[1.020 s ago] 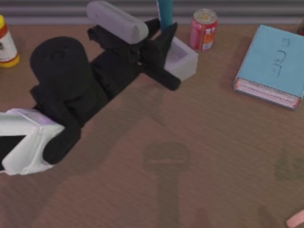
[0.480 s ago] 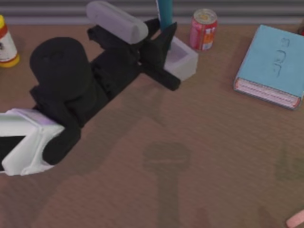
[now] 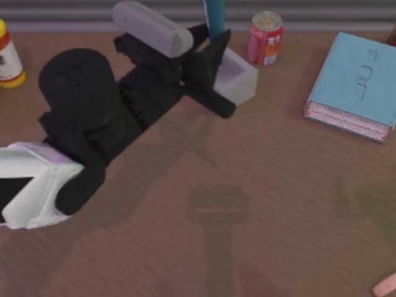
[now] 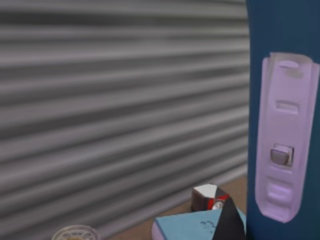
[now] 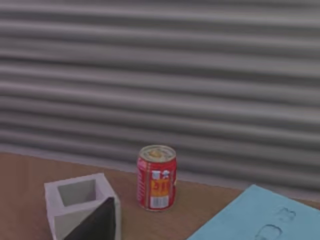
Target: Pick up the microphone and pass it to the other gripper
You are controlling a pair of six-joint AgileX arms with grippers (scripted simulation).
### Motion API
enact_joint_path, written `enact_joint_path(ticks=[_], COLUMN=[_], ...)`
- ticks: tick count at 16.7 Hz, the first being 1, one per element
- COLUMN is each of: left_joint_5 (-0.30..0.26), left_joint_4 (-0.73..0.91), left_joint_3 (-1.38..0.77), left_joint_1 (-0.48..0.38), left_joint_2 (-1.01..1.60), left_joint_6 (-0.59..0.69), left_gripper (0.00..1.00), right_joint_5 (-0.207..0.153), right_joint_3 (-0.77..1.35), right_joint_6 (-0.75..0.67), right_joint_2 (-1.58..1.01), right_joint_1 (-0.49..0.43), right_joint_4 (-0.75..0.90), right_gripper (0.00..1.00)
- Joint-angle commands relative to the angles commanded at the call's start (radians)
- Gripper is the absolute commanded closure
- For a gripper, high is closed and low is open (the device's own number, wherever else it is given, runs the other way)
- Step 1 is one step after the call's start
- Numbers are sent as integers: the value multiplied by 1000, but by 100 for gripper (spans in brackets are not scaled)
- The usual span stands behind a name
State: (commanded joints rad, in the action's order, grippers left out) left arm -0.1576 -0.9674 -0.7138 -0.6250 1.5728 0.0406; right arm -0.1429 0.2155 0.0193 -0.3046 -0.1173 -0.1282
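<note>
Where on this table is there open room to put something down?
The wide wooden stretch in front of the left arm and below the blue book is bare. The back edge is crowded: white box, soda can, left gripper holding the microphone, bottle.

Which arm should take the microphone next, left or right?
Right. The left gripper already holds the microphone raised at the table's far edge beside the soda can. The right arm is barely in view and shows nothing held.
</note>
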Motion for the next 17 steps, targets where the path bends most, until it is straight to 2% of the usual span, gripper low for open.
enact_joint_path(ticks=[6,10,13,15,17], left_joint_5=[0,0,0,0,0], left_joint_4=[0,0,0,0,0], left_joint_3=[0,0,0,0,0], left_joint_1=[0,0,0,0,0], left_joint_2=[0,0,0,0,0], left_joint_6=[0,0,0,0,0], left_gripper=[100,100,100,100,100], right_joint_5=[-201,-315,-370,-385,-386], right_joint_3=[286,451,538,563,564], right_joint_6=[23,36,44,47,47], right_joint_2=[-542,-807,-929,-961,-963], right_joint_1=[-165,-259,-304,-317,-318], right_joint_4=[-164,-262,-315,-331,-332], right_gripper=[0,0,0,0,0])
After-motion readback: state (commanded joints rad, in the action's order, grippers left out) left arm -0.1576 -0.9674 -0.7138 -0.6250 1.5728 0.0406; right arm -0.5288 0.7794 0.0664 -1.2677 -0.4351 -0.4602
